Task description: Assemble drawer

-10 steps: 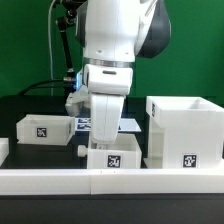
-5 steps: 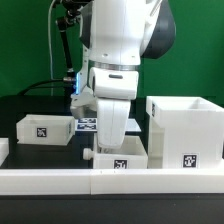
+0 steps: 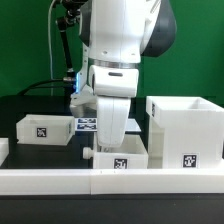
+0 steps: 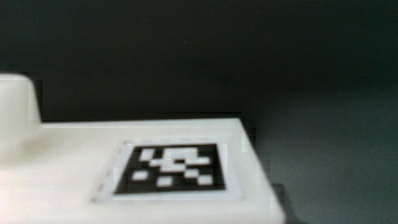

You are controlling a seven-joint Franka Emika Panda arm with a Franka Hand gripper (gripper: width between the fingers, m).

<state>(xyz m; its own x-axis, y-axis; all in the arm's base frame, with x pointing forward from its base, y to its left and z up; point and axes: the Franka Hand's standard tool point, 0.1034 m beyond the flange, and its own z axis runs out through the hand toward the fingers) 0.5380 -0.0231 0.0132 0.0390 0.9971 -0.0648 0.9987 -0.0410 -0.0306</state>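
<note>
A small white tray (image 3: 133, 152) with a square tag stands at the front middle, against the front rail. My gripper (image 3: 112, 140) reaches down into it from above. Its fingertips are hidden behind the tray wall, and it appears shut behind that wall. The wrist view shows this tray's tagged face (image 4: 71, 165) very close, with a white knob (image 4: 15, 110) beside it and no fingers. The large hollow shell (image 3: 185, 128) stands at the exterior view's right, just beside the tray. The second tray (image 3: 45, 128) sits at the exterior view's left.
A long low white rail (image 3: 60, 182) runs along the front edge. The marker board (image 3: 88, 123) lies flat behind my arm. Cables and a stand rise at the back, in front of a green backdrop.
Between one second and half a second ago, my gripper and the middle tray shifted slightly toward the shell. Nothing has visibly moved since.
</note>
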